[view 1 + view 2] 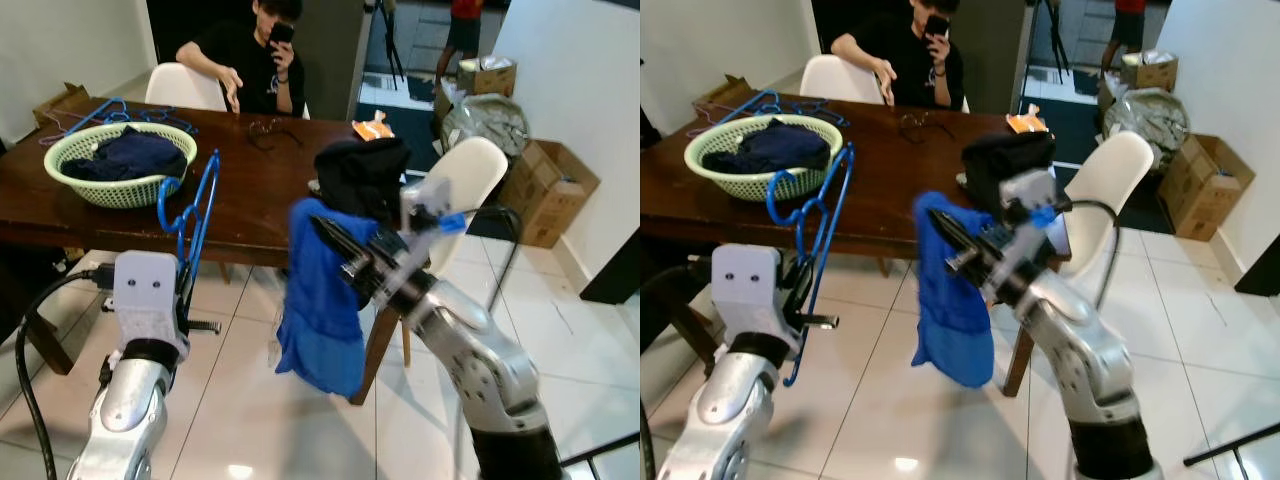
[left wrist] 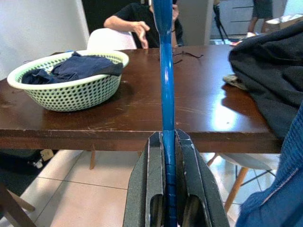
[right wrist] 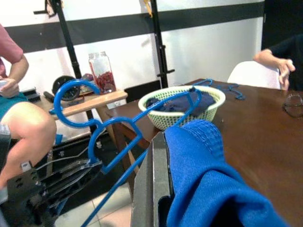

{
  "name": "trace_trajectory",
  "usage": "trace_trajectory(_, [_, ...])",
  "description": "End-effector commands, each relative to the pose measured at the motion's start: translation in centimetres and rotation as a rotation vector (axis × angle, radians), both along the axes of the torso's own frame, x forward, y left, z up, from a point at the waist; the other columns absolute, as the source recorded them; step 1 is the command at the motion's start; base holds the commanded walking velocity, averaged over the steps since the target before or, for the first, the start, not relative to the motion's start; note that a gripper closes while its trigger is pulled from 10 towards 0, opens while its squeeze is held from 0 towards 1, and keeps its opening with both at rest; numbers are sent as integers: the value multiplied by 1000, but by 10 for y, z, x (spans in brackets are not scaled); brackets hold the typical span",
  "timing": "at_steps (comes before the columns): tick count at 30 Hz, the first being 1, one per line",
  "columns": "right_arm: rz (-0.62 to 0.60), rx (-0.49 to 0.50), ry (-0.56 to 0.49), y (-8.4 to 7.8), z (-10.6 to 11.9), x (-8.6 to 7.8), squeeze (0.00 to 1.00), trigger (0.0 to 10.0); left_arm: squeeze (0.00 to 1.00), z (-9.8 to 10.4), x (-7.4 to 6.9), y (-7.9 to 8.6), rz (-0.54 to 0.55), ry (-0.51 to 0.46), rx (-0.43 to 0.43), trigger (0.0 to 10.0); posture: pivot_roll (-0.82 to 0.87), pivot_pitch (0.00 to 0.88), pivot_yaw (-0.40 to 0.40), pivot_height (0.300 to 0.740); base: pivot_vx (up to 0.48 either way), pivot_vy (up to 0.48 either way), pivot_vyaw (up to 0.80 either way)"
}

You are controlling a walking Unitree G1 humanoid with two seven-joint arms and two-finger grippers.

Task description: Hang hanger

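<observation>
Left wrist view: left claw (image 2: 169, 189) clamps blue hanger (image 2: 165, 85); blue cloth (image 1: 322, 300) hides right claw's grip.

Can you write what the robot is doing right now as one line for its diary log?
left gripper: shut on blue hanger | right gripper: shut on blue cloth | step: cloth not on hanger
</observation>
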State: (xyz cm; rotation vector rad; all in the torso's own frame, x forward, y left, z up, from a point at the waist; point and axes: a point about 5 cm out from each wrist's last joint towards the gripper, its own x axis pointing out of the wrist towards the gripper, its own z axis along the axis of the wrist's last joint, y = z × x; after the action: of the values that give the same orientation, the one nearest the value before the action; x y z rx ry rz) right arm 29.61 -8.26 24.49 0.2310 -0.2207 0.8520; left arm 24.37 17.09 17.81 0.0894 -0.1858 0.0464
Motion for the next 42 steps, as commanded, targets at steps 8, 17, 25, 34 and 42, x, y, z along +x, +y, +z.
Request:
trace_trajectory(8, [-6, -21, -38, 3, 2, 3, 0, 10000, 0, -4, 3, -3, 6, 16, -42, 10000, 117, 0, -44, 740, 427, 0, 0])
trace_trajectory(17, [-32, -63, -2, 3, -9, 5, 0, 10000, 0, -3, 7, -2, 13, 15, -65, 10000, 113, 0, -36, 740, 480, 0, 0])
trace_trajectory(25, [-24, -64, -7, 4, -9, 6, 0, 10000, 0, -2, 8, -4, 9, 12, -68, 10000, 114, 0, -38, 740, 480, 0, -202])
trace_trajectory(34, [-19, -28, -26, 9, -1, 6, 0, 10000, 0, -3, 6, -4, 17, 11, -71, 10000, 118, 0, -39, 740, 480, 0, 0])
trace_trajectory(42, [-43, -8, -77, 15, 16, 10, 0, 10000, 0, -5, 6, -7, 10, 21, -79, 10000, 115, 0, -38, 740, 480, 0, 0])
